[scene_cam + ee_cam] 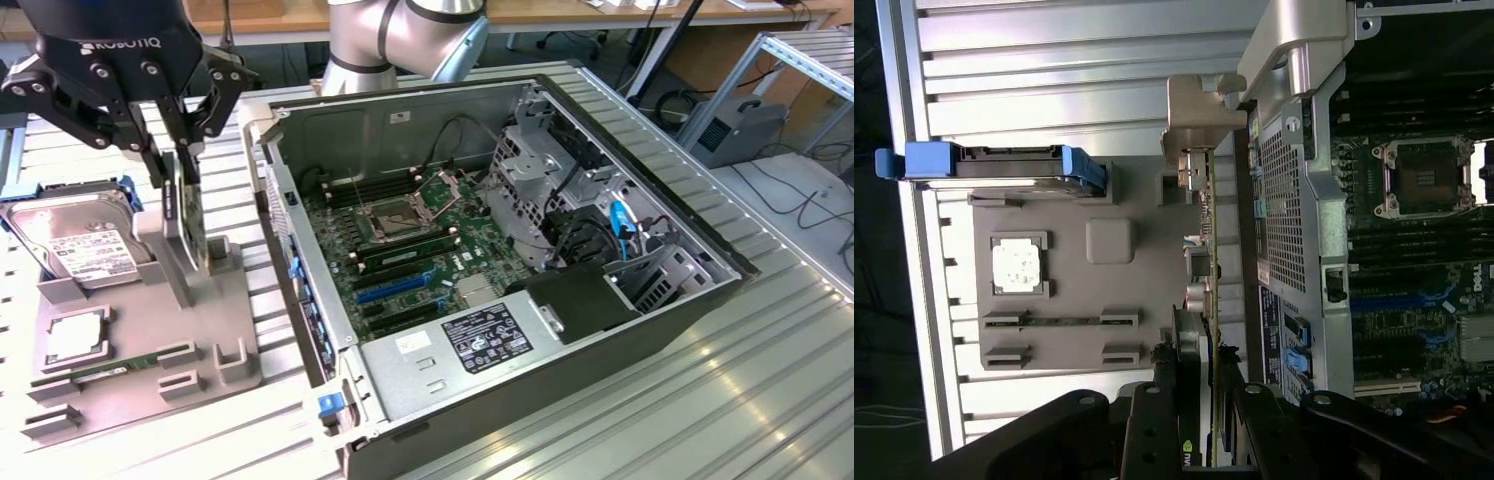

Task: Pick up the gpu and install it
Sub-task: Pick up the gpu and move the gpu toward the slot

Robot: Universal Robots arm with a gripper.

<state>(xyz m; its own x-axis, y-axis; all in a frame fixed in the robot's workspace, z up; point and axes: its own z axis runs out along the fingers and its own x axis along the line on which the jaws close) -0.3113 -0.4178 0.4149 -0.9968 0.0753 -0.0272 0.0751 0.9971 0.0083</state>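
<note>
The gpu [190,225] hangs on edge above the grey fixture [140,325], a thin card with its pale metal bracket toward the back. My gripper [176,150] hangs right over it, one finger on each side of the card's top edge. In the wrist view the gpu [1206,260] is seen edge-on, running up from between my fingers [1151,425], which press against its black cooler part. The gripper [1199,405] is shut on the card, whose lower edge is clear of the fixture.
The open computer case [340,420] lies to the exterior view's right, its motherboard [461,255] and blue slots [394,288] exposed. On the fixture sit a hard drive [80,245] in a blue frame, a processor [74,338] and a memory stick [114,368].
</note>
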